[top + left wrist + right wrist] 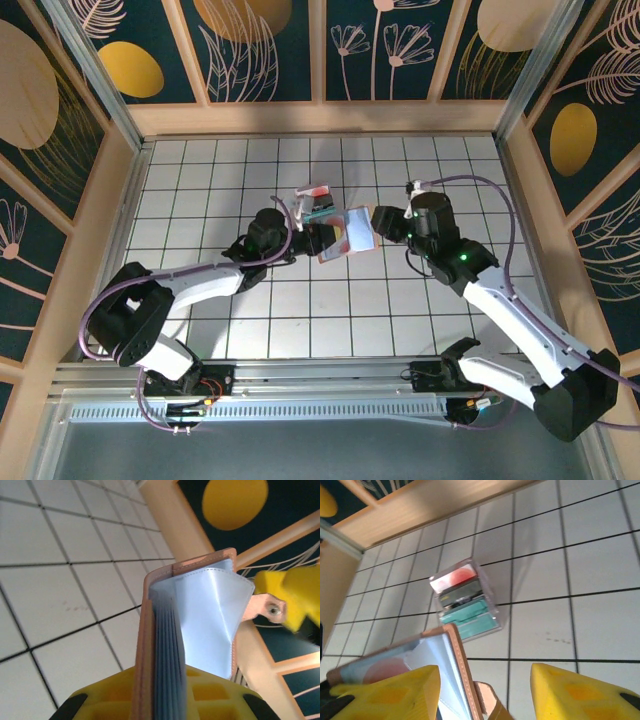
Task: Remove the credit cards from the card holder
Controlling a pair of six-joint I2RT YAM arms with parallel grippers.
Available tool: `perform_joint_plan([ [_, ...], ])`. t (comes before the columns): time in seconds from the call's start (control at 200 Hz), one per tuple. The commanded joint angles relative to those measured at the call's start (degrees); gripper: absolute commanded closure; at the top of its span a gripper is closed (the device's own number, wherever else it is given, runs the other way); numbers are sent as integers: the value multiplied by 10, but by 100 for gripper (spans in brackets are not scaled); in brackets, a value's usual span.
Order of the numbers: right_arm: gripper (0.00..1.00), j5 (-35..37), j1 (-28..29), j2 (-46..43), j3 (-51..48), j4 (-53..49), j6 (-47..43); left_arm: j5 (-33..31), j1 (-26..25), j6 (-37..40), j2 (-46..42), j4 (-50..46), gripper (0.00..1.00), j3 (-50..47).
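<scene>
Blue-grey sleeves (210, 615) inside card holder (142, 655)

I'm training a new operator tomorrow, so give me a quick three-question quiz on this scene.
1. True or false: the card holder lies flat on the table.
2. The left gripper is: A open; B shut on the card holder; C shut on nothing.
3. Fill in: the right gripper has its jaws ____.

Key: 1 false, it is held up in the air; 2 B; 3 open.
</scene>
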Motion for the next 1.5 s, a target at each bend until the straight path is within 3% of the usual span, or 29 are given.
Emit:
perform_joint_plan([
  [0.0, 50, 12, -20, -18, 3, -32, -1, -37, -26, -29, 0, -3, 95, -13],
  [0.145, 58, -32, -16, -30, -39, -18, 0, -47, -51, -68, 44, 27, 95, -22],
  [0.335, 61, -117, -13, -62, -128, 45, 27, -41, -59, -96, 99, 37, 94, -8],
  [0.475, 63, -173, -23, -61, -186, 98, 51, -36, -59, -92, 127, -11, 93, 3],
  [0.651, 72, -251, -59, -13, -213, 133, 45, -33, -59, -103, 144, -30, 92, -6],
  [0.916, 79, -340, -77, 103, -216, 222, 27, -28, -60, -121, 171, -17, 82, -1],
  [1.216, 83, -338, -78, 209, -203, 271, 6, -63, -60, -98, 148, -98, 66, 1],
  [1.376, 85, -336, -78, 256, -196, 294, 14, -91, -59, -82, 134, -145, 52, 4],
  [1.496, 85, -337, -80, 282, -189, 307, 18, -120, -59, -69, 123, -184, 48, 15],
])
